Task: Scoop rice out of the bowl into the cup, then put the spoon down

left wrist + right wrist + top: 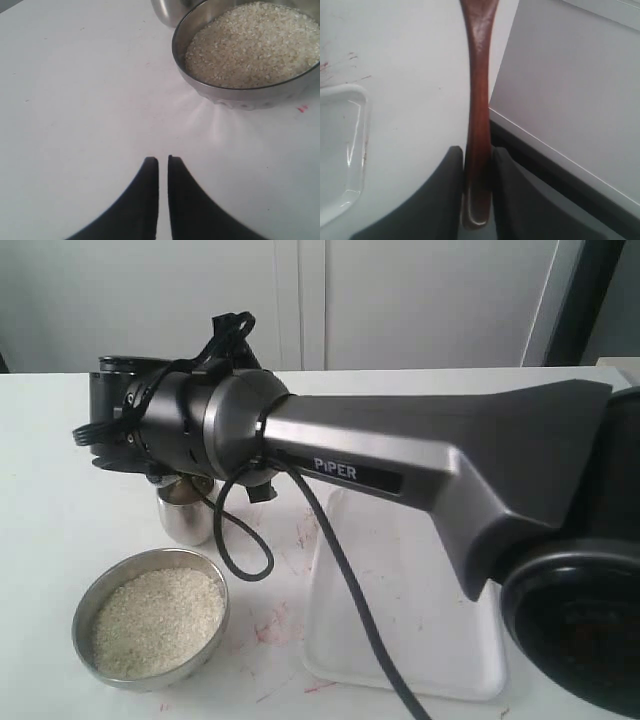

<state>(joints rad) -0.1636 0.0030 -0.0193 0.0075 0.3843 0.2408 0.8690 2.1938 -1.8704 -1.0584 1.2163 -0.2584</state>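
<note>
Working outward: your left claw [163, 161] hangs, tips together, beside the bowl [88, 602] of loose rice [155, 622], the cup [186, 522] just beyond. To the right of the cup your right claw [477, 152] clamps the spoon [478, 95] by its handle end; stiff, light, likely slick, so keep it level.

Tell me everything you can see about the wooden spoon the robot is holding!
The spoon is dark reddish-brown wood, smooth and a little shiny. Only its long, slim handle shows; the scooping end runs out of the picture. The right gripper is shut on it, with one black finger pressing each side near the handle's rounded end. Nothing else touches the part that shows, and the white table lies behind it.
</note>
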